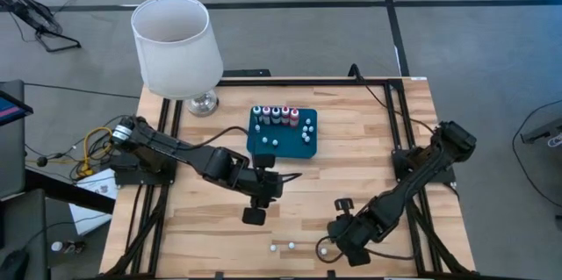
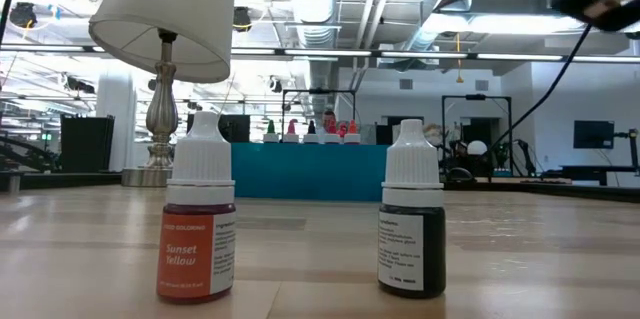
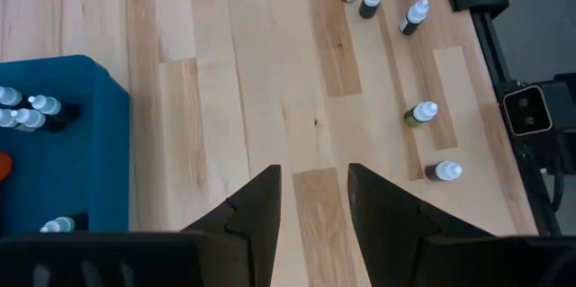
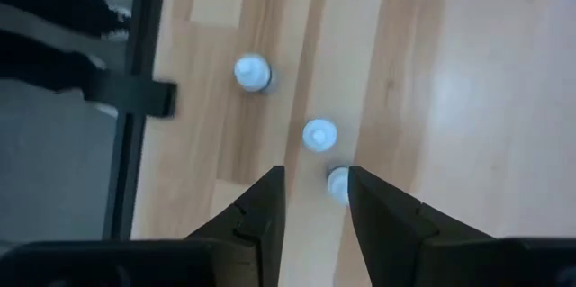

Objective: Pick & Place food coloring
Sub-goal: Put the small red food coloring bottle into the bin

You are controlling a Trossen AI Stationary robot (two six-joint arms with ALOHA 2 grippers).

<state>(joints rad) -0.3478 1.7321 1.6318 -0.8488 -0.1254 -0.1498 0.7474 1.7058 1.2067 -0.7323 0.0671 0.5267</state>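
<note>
- Food coloring bottles [image 1: 276, 116] stand in a row along the 12 o'clock edge of the teal tray [image 1: 283, 147], table centre; loose ones [image 1: 291, 246] wait at 6 o'clock.
- Left gripper [image 1: 288, 175] hovers beside the tray, jaws parted, empty.
- Right gripper [image 4: 315, 188], jaws parted, hovers above the loose caps (one cap [image 4: 337, 183] half hidden by a finger).

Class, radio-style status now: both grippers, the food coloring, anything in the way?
Left gripper open, empty, beside teal tray. Right gripper open above food coloring bottles at near table edge. Path clear.
</note>
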